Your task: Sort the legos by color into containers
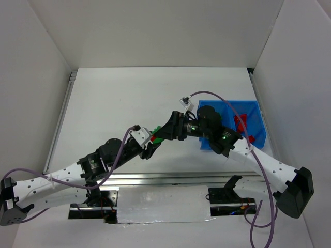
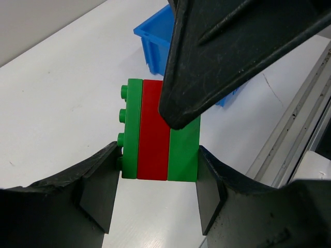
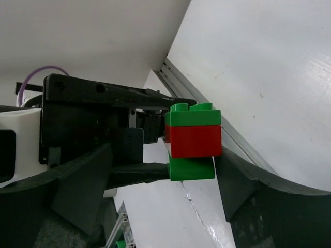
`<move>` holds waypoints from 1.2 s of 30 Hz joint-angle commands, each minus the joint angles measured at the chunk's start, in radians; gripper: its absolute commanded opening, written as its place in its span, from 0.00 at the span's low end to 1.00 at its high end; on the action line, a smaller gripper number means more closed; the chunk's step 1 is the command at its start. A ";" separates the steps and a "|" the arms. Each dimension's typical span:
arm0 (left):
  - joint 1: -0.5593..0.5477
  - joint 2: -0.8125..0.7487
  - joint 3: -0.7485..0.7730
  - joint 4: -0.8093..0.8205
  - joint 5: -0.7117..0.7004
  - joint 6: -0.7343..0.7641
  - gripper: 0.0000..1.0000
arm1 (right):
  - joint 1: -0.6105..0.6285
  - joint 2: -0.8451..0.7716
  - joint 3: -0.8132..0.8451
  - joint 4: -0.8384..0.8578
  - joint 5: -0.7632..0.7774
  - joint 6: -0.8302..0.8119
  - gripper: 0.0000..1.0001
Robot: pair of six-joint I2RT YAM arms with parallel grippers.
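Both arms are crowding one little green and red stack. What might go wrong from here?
The left pincer grips the stack; the right pincer is open, touching only one side. A push may twist it loose. It hangs beside the blue bin, not over it, so freed bricks would likely miss.

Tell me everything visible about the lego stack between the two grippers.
The lego stack is three glossy plastic bricks pressed together, green, red, green, with studs showing on one green end. The left gripper clamps it between its pads. The right gripper stands open around it, one finger at or against its side. It sits outside the blue bin.
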 commanded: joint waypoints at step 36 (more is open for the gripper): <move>-0.007 -0.040 0.381 -0.333 0.308 -0.165 0.99 | -0.160 -0.068 -0.123 0.375 -0.418 -0.398 0.05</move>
